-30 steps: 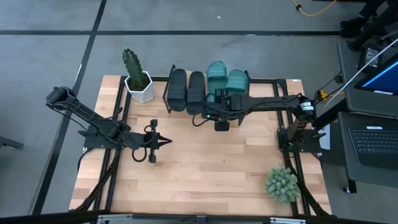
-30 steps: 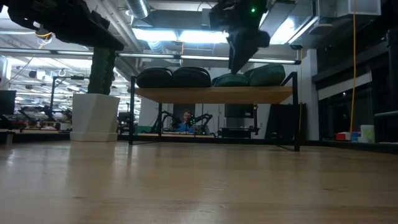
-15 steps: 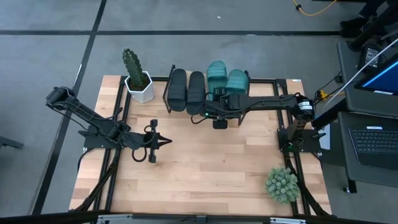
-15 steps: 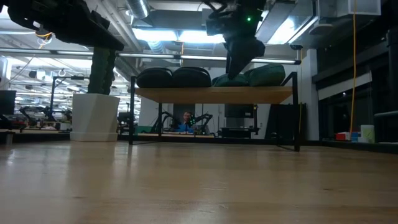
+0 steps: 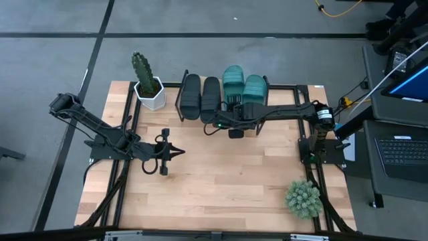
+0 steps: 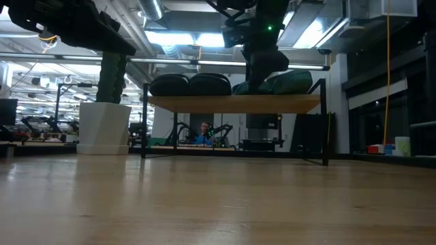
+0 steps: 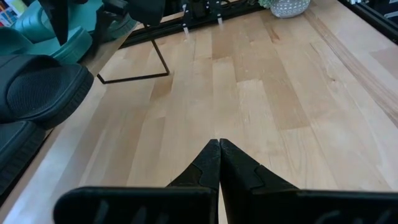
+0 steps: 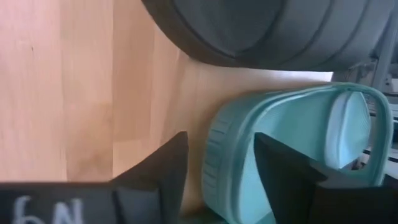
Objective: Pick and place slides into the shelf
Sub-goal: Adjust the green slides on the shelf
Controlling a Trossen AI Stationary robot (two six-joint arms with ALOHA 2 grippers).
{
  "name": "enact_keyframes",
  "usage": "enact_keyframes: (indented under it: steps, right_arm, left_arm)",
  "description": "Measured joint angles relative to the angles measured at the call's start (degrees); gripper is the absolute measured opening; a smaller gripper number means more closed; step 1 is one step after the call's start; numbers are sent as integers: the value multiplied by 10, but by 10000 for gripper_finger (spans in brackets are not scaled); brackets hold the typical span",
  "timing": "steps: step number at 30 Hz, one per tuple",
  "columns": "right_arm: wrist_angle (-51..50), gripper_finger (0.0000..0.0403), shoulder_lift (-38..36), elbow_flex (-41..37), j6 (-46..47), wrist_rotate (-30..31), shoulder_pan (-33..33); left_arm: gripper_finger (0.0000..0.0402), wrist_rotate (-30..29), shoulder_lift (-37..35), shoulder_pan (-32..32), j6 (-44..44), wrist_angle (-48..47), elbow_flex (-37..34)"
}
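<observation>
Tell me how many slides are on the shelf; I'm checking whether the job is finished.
4, side by side on the shelf: two black slides on its left half, two teal slides to their right, the right tool partly covering their near ends.

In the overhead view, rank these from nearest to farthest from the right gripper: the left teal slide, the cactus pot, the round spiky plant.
1. The left teal slide, on the shelf, right at the right gripper.
2. The cactus pot, off the shelf's left end at the table's back.
3. The round spiky plant, at the table's front right corner; close to the pot, but slightly farther.
</observation>
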Motion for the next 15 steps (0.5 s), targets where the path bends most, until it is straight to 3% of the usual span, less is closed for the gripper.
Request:
enact_keyframes:
  steps: [10,15]
  right_arm:
    - [-2,49,0,0,3,0,0]
    - [-2,18,0,0,2,0,0]
  left_arm:
    - [0,0,0,0,0,0,0]
    - [0,0,0,0,0,0,0]
